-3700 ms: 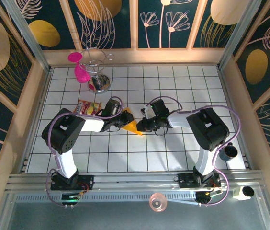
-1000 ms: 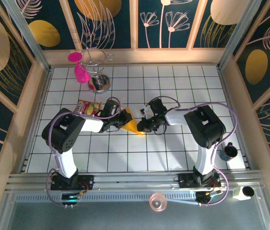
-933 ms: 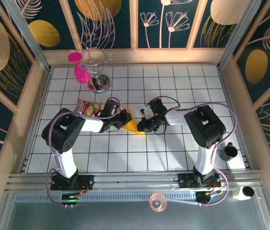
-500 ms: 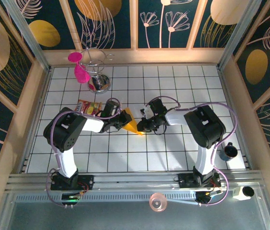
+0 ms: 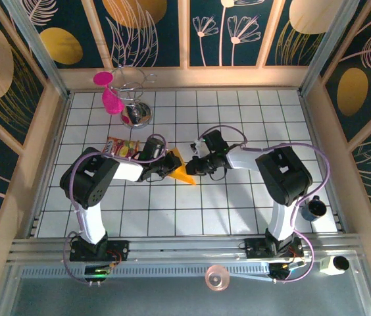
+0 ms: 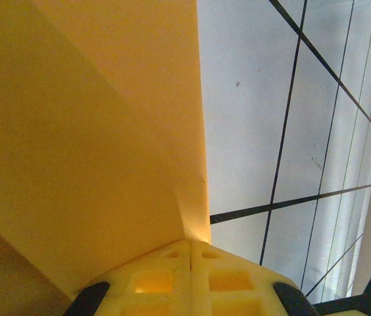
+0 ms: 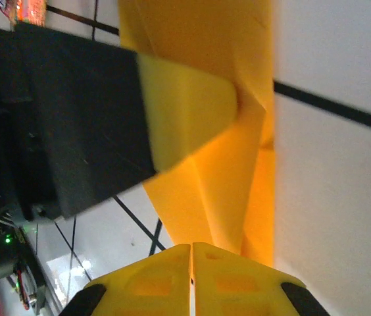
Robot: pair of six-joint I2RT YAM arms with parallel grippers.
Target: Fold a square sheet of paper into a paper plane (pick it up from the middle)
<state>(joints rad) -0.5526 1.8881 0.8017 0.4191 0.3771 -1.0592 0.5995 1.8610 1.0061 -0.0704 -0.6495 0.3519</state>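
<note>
The paper plane (image 5: 183,173) is found near the middle of the white tiled surface (image 5: 238,210), between the two arms, with its pointed tip turned toward the near right. The left end effector (image 5: 170,164) is closed on its left side, and the right end effector (image 5: 195,166) is not yet closed on its right edge. A snack packet (image 5: 121,147) is seen lying to the left, well apart.

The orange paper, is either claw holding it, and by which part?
Only the left claw holds the paper plane: it pinches its left edge; the right claw doesn't hold it yet.
</note>
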